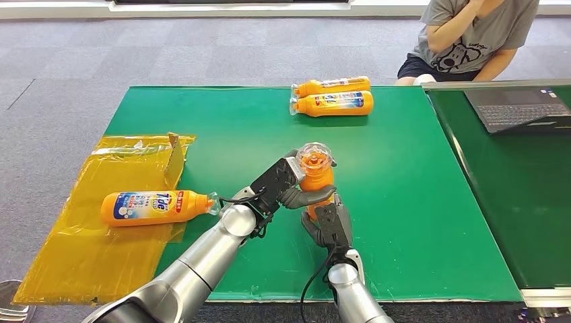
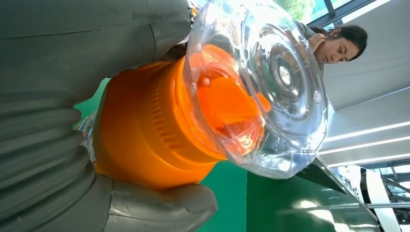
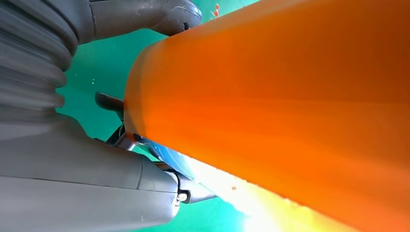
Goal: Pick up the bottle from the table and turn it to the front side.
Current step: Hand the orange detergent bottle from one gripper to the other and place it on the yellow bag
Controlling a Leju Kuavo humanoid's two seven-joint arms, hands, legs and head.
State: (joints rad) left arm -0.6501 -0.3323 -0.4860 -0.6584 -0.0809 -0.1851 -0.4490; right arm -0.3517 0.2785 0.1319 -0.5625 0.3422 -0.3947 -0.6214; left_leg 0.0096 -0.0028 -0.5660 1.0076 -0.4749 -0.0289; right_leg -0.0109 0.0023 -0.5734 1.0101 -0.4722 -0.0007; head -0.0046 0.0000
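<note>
Centrally, over the green table, an orange bottle stands upright with its clear cap uppermost, held by both hands: the left hand grips the neck just under the cap, the right hand grips the lower body. Head view adds the surroundings: one more orange bottle lying on its side on a yellow plastic sheet at the table's left, its label reading "Tide"; two orange bottles lying side by side at the far edge, labels too small to read; a laptop on the adjoining table; a seated person beyond. Left wrist view alone shows the ribbed orange collar inside the transparent cap. Right wrist view alone shows the bottle's plain orange wall and a blue corner of its label, unreadable.
</note>
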